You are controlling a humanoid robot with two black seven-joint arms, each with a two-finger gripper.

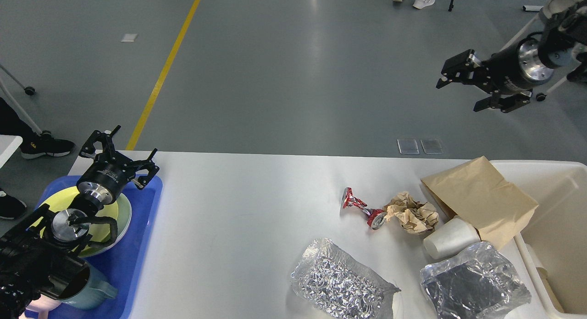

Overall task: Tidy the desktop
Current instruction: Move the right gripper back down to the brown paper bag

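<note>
The white desktop (238,209) carries litter on its right half: a crushed red can (362,206), a ball of crumpled brown paper (412,213), a flat brown paper bag (477,197), a tipped white paper cup (451,239) and two silver foil bags (341,287) (474,289). My left gripper (123,151) hovers open and empty over the far end of the blue tray (142,245). High at the upper right, my right gripper (458,94) hangs open over the floor beyond the table, holding nothing.
The blue tray holds stacked yellow-green plates (120,211) and a teal mug (91,294) under my left arm. A cream bin (545,170) stands at the table's right end. Chair legs and a person's feet are on the floor beyond.
</note>
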